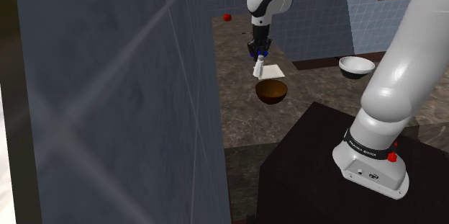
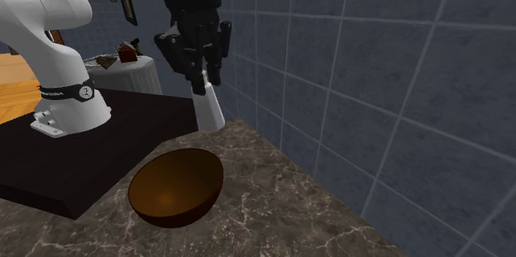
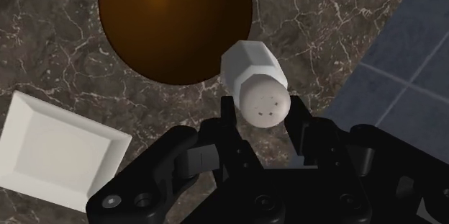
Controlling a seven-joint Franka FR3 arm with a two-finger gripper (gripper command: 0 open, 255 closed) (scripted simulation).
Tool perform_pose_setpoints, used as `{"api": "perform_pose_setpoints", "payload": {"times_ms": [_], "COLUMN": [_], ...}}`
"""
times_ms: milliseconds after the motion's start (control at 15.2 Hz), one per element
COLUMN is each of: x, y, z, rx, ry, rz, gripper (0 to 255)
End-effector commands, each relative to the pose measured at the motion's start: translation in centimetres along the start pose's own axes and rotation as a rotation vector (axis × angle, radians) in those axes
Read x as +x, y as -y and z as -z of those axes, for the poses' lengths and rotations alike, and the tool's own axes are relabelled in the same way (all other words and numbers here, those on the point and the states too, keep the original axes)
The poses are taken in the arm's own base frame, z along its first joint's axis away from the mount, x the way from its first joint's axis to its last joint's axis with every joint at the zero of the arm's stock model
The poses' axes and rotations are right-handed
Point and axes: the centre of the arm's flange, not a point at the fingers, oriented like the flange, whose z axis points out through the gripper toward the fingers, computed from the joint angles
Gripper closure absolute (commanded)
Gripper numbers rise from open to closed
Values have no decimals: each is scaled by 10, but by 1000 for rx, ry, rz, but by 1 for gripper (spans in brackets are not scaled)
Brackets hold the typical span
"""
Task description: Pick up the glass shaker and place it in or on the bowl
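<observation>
i was in the carrying step. my gripper (image 3: pixel 264 114) was clamped on the shaker (image 3: pixel 255 78), one black finger on either side just below its rounded, dotted cap. the shaker was drawn plain white, with a faceted body hanging down from my fingers. in the second exterior view it looked clear of the marbled counter (image 2: pixel 273 214), so i judged the pick done and the placing not yet done.

the brown bowl (image 3: pixel 175 21) sat on the counter below me. the shaker hung just beside the bowl's rim, not over its middle. in the second exterior view the bowl lay nearer the camera than the shaker did. the next move, as i judged it, called for a short carry sideways until the shaker stood over the hollow, then a lowering and an opening of the fingers. the shaker was tilted, so it might have tipped over once let go.

a square white dish (image 3: pixel 57 150) lay on the counter close to the bowl, on its far side in the shoulder view. the tiled wall (image 2: pixel 372 65) ran along the counter at the second exterior view's right, near my hand. a second bowl (image 1: pixel 356 66), white inside, stood well apart at the shoulder view's right, and a small red thing (image 1: pixel 227 17) lay far back. nothing stood between the shaker and the brown bowl.
</observation>
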Motion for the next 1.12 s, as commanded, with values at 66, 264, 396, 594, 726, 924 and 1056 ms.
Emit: {"api": "perform_pose_setpoints", "payload": {"times_ms": [66,264,396,594,726,924,1056], "x": [-21,-38,-38,-38,-37,-37,-37], "y": [-31,-60,-61,-62,-63,-64,-65], "z": [12,19,9,-7,-18,-33,-44], "rx": [1,1,1,1,1,1,1], "ry": [0,0,0,0,0,0,0], "rz": [1,1,1,1,1,1,1], "gripper": [255,255,255,255,255,255,255]}}
